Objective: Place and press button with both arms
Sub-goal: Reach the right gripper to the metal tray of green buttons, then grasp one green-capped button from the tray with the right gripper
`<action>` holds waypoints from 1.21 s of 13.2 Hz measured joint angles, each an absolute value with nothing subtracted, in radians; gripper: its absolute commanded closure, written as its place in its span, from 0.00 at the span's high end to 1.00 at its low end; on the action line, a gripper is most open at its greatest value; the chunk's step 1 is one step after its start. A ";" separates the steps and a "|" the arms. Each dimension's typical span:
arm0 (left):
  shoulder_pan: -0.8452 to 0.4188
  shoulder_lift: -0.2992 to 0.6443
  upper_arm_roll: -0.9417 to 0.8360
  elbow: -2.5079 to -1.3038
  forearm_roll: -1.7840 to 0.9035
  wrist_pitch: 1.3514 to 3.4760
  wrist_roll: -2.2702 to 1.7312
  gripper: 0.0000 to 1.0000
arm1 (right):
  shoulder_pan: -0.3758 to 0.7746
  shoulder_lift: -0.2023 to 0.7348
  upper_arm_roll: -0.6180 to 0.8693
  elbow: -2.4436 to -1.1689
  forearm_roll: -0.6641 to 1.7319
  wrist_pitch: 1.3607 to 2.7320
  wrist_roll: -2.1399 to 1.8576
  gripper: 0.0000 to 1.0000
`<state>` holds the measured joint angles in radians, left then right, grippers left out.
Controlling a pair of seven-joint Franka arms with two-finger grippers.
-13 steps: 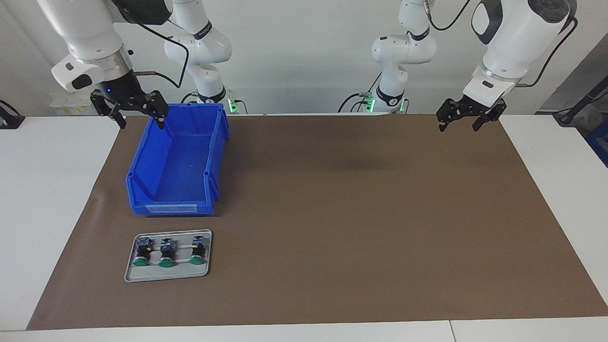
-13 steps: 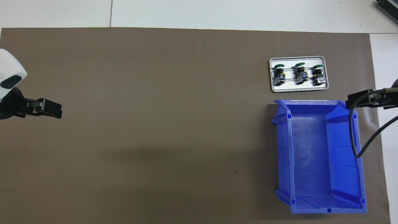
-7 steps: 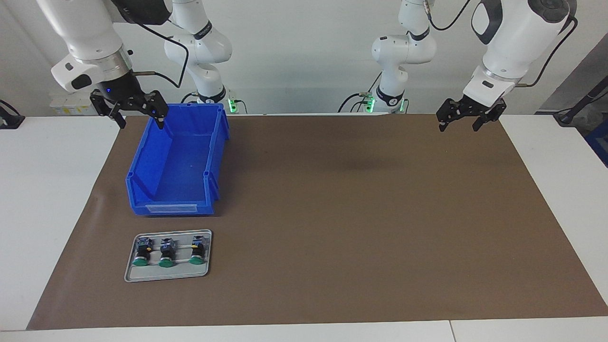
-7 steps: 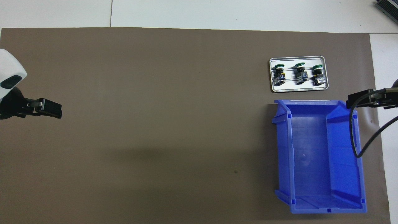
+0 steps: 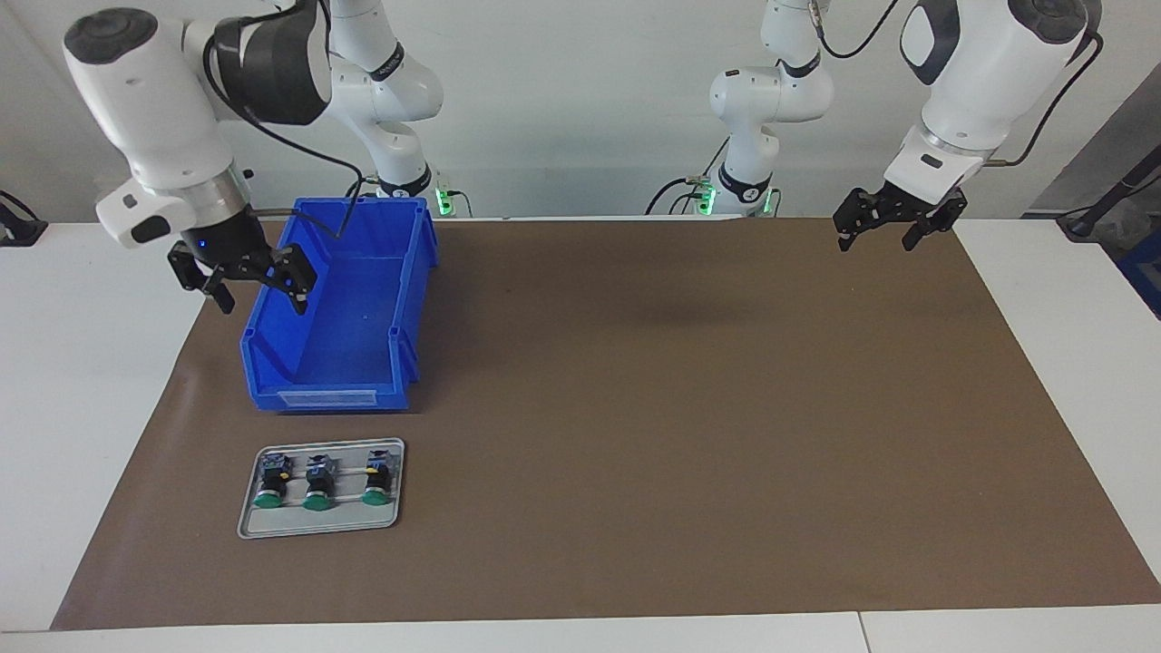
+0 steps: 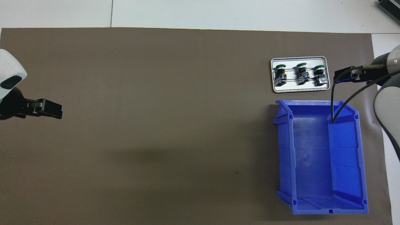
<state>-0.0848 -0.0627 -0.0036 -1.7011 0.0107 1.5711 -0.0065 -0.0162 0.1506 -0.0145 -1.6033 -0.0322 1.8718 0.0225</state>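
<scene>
Three green-capped buttons (image 5: 317,499) (image 6: 301,65) lie in a row on a small grey tray (image 5: 317,529) (image 6: 300,90), each on a black body. My right gripper (image 5: 261,301) (image 6: 340,76) hangs open and empty in the air, over the wall of the blue bin (image 5: 326,396) (image 6: 312,156) at the right arm's end of the table. In the overhead view it shows beside the tray. My left gripper (image 5: 875,243) (image 6: 56,110) waits open and empty above the brown mat's edge at the left arm's end.
The blue bin is empty and stands nearer to the robots than the tray. A brown mat (image 5: 680,408) (image 6: 172,109) covers most of the white table. The right arm's black cable (image 6: 340,103) hangs over the bin.
The right gripper has come down and moved away from the robots, along the bin's wall toward the tray. The left arm has not moved.
</scene>
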 measured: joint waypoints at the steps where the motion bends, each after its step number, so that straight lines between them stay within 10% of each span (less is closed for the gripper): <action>1: -0.085 -0.063 -0.004 -1.701 0.011 1.571 -0.007 1.00 | -0.020 0.204 -0.015 -1.603 -0.032 1.933 0.019 1.00; 12: -0.085 -0.063 -0.004 -1.701 0.011 1.571 -0.007 1.00 | -0.034 0.498 -0.015 -1.698 -0.020 2.385 -0.165 0.90; 16: -0.085 -0.063 -0.004 -1.701 0.011 1.571 -0.007 1.00 | -0.055 0.521 -0.015 -1.717 -0.020 2.436 -0.215 0.47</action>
<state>-0.0848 -0.0627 -0.0036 -1.7011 0.0107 1.5711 -0.0065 -0.0551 0.5213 -0.0148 -1.7172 -0.0197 2.4360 -0.2149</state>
